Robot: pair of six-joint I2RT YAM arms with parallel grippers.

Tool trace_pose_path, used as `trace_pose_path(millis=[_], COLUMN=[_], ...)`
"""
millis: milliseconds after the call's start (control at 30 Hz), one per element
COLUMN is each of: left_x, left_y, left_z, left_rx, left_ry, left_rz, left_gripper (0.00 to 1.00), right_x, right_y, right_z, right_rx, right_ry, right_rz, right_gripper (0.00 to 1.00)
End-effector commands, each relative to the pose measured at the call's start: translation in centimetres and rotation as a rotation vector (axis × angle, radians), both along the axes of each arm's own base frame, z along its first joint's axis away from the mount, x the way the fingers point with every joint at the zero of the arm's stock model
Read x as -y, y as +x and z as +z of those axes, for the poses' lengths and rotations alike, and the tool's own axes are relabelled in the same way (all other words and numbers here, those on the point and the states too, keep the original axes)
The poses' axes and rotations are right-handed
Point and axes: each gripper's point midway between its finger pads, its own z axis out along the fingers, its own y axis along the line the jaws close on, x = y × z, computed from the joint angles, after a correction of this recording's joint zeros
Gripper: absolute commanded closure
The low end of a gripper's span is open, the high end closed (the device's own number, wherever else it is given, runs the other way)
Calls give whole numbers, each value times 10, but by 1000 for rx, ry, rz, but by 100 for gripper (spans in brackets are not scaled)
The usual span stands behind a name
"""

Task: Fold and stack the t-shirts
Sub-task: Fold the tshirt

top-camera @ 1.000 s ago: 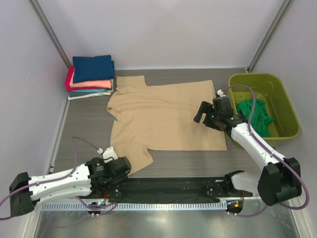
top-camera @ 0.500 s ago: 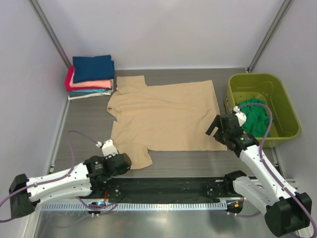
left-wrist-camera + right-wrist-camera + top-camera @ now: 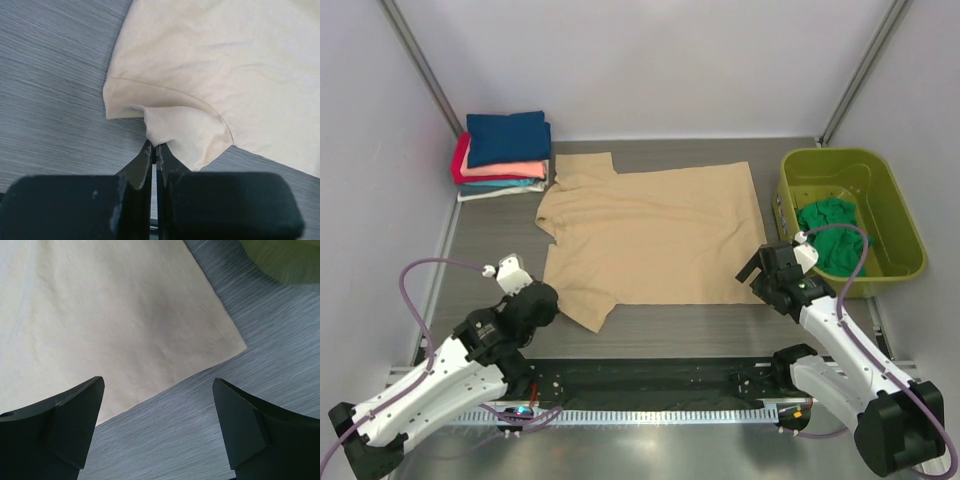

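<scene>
Tan t-shirt (image 3: 660, 235) lies flat, sleeve tip pinched in the clenched left gripper (image 3: 154, 149); the right gripper (image 3: 157, 385), jaws spread, hovers with the hem corner just beneath.

You have a white-shelled, black-jointed left arm (image 3: 435, 380) and right arm (image 3: 845, 335), black left gripper (image 3: 154, 147) and right gripper (image 3: 157, 384), purple cables (image 3: 405, 295).

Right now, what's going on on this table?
A tan beige cotton t-shirt lies spread flat on the grey table, ready for folding. The left hand is shut on its near sleeve, pinching the cloth. The right hand is open, poised over the shirt's near right hem corner. A stack of folded t-shirts sits at the far left corner, and an emerald green t-shirt lies crumpled in the lime-green plastic tub on the right.
</scene>
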Motion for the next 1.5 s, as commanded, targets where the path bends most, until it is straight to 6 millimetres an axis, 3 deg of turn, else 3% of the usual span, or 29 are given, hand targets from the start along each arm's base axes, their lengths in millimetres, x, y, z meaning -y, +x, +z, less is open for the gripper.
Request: trace_pose_path(millis=[0, 133, 367, 500, 567, 700, 833, 1000, 1100, 1167, 1267, 1333, 1467], left_x=[-12, -30, -54, -66, -72, -77, -74, -73, -71, -71, -69, -68, -68], left_y=[9, 13, 17, 17, 15, 11, 13, 13, 14, 14, 15, 15, 15], left_z=[12, 30, 51, 57, 59, 62, 60, 59, 59, 58, 58, 58, 57], left_rx=[32, 125, 196, 214, 236, 272, 259, 258, 260, 256, 255, 255, 257], left_ry=[74, 54, 103, 120, 96, 53, 64, 66, 63, 67, 66, 68, 67], left_rz=[35, 112, 203, 256, 290, 307, 298, 288, 282, 278, 272, 267, 264], left_gripper=[100, 100, 100, 100, 100, 100, 100, 100, 100, 100, 100, 100, 100], right_x=[14, 25, 27, 13, 4, -1, -7, -28, -37, -36, -18, -12, -18], right_y=[-3, -10, -14, -20, -22, -20, -18, -20, -18, -13, -8, -7, -1], right_z=[9, 16, 23, 2, -11, -19, -27, -35, -27, -11, 16, 26, 34], right_rx=[30, 36, 57, -22, -44, -37, -54, -65, -30, 2, 28, 40, 61], right_ry=[-28, -60, -40, 11, 53, 67, 80, 111, 59, -46, -186, -214, -195], right_rz=[-91, -137, -171, -132, -116, -105, -83, -16, 37, 76, 33, 15, 24], right_gripper=[3, 2, 2, 1, 4, 8, 23, 31, 32, 30, 20, 13, 12])
